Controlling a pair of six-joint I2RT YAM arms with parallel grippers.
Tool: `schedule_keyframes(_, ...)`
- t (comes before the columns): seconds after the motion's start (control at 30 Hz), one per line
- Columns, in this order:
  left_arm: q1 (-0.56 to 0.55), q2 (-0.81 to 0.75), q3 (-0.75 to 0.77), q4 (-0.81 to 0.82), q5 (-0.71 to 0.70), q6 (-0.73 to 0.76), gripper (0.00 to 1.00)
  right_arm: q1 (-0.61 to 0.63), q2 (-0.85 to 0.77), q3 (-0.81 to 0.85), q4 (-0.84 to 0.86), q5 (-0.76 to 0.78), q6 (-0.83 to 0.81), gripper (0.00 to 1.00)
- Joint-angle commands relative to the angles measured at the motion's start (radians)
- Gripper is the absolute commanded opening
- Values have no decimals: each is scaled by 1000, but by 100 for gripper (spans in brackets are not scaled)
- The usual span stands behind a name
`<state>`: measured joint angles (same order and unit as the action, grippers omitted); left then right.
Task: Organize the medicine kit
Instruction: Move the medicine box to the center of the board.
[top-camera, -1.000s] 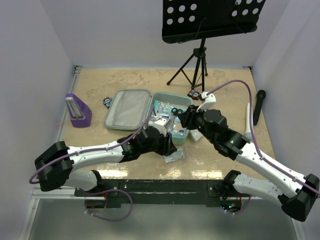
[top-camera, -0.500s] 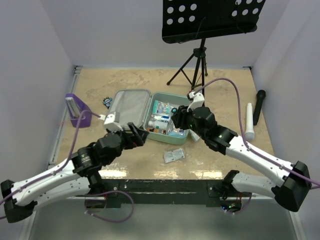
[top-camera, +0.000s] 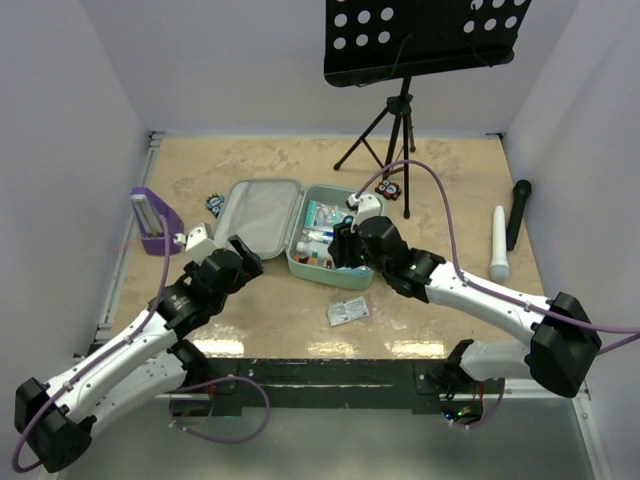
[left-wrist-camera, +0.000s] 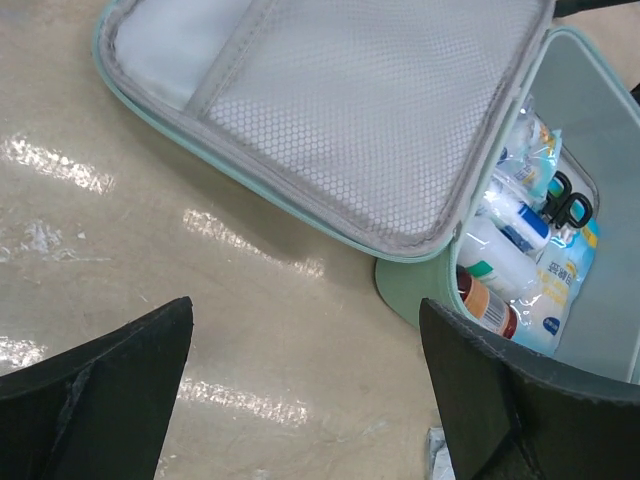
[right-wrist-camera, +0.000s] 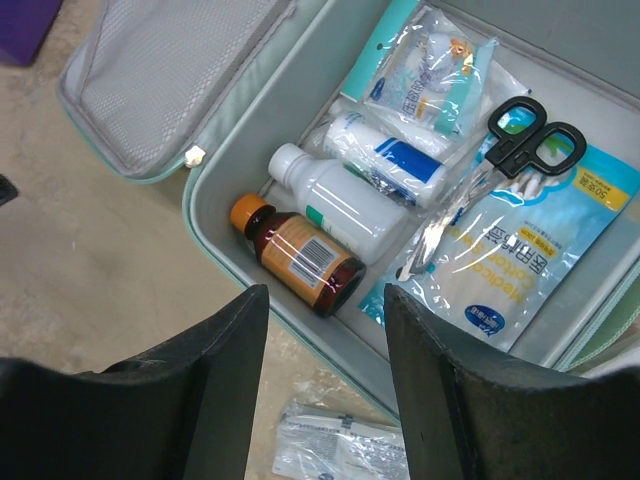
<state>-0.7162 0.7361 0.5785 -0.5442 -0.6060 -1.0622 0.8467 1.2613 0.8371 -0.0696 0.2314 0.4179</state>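
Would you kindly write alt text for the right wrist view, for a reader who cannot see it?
The open mint-green medicine kit holds a brown bottle, a white bottle, black-handled scissors and sealed packets. The right gripper hovers open above its near edge.

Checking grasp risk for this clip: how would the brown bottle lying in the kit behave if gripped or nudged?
The brown bottle looks rigid and round, lying on its side, so it would probably roll if nudged, though the white bottle and the medicine kit wall hem it in. Its glossy body may slip.
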Motion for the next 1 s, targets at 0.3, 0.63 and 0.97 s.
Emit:
schedule_keyframes(0.3,69,-273,-377,450,121,-241,93,11,-2,-1,90,-43,-14,55)
schedule_keyframes(0.63,109,-121,-489,820,133,-289,100,12,12,-3,76,-49,-14,56)
schedule_keyframes(0.97,268,130,-577,1217,267,-315,100,15,35,0,71,-69,-16,57)
